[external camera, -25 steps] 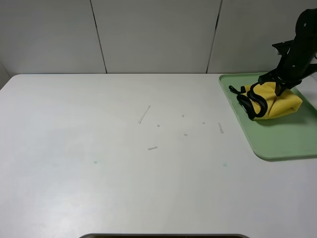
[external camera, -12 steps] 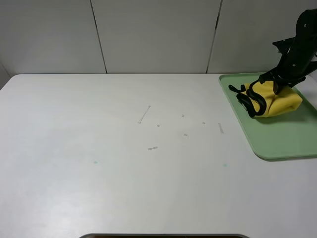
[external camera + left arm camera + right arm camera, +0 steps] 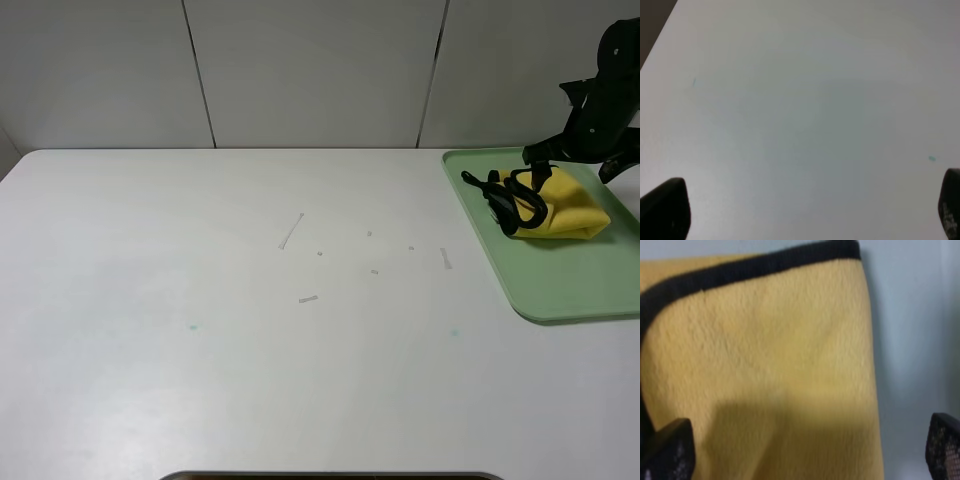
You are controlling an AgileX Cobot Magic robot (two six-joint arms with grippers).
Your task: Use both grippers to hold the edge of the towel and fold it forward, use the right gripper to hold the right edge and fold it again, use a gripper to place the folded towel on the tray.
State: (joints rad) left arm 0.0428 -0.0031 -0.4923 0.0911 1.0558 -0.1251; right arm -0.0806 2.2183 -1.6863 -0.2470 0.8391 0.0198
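Yellow towel point(image 3: 570, 205) lies folded on the green tray point(image 3: 560, 285), near its far end. My right pincer point(image 3: 805, 450) sits spread just above it, apparently released. I'd lift straight up so no finger snags the black hem.

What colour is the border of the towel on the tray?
Black, around the yellow towel. The right wrist view shows it best; the towel lies on the green tray.
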